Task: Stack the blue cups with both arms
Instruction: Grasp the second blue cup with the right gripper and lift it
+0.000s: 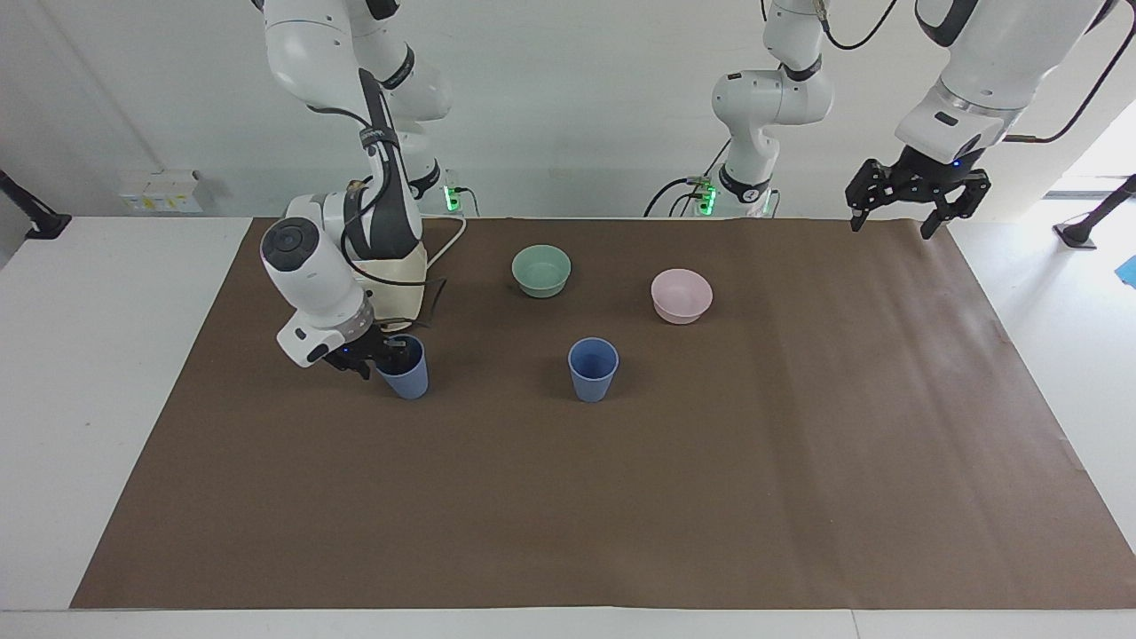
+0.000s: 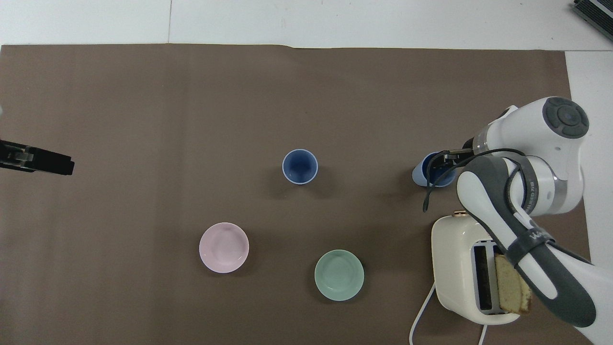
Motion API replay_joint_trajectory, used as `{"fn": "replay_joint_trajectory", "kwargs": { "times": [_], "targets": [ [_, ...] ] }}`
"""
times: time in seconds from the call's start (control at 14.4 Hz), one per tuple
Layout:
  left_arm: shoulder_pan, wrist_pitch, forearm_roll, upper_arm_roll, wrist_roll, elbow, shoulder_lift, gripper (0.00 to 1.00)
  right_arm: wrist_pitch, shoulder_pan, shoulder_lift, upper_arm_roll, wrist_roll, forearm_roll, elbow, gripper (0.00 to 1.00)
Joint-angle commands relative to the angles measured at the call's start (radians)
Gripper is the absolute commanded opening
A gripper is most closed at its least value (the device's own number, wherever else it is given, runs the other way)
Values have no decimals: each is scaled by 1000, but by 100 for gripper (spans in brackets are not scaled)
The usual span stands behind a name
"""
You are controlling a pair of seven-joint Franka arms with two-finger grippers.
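Two blue cups stand upright on the brown mat. One blue cup (image 1: pixel 593 368) is mid-table, also in the overhead view (image 2: pixel 300 166). The other blue cup (image 1: pixel 408 380) stands toward the right arm's end, just farther from the robots than the toaster; it also shows in the overhead view (image 2: pixel 425 175). My right gripper (image 1: pixel 377 355) is down at this cup's rim, on its side toward the right arm's end, and partly covers it in the overhead view (image 2: pixel 443 160). My left gripper (image 1: pixel 887 229) hangs open and empty, raised over the mat's corner at the left arm's end (image 2: pixel 62 165).
A mint-green bowl (image 1: pixel 541 269) (image 2: pixel 339 275) and a pink bowl (image 1: pixel 681 295) (image 2: pixel 223 247) sit nearer the robots than the mid-table cup. A cream toaster (image 2: pixel 455 268) with a bread slice (image 2: pixel 513 285) stands beside the right arm, its cable trailing.
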Motion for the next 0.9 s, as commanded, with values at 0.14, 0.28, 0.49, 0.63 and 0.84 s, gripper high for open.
{"fn": "replay_joint_trajectory", "kwargs": {
  "times": [0.14,0.28,0.49,0.63,0.84],
  "targets": [
    [-5,-52,-17,7,-14,26,-27,100,1,-2,-2,1,14,-12,5,0],
    [6,-52,-29,12,-45,26,-30,100,-7,-2,-2,1,14,-15,10,0],
    [6,-48,-29,13,-56,6,-45,100,-154,-2,-14,1,16,-15,116,0],
    [7,-40,-40,13,-68,3,-48,100,-263,3,-25,7,23,-14,213,0],
    [6,-44,-43,13,-88,3,-50,100,-305,58,-42,7,26,-12,273,0]
  ]
}}
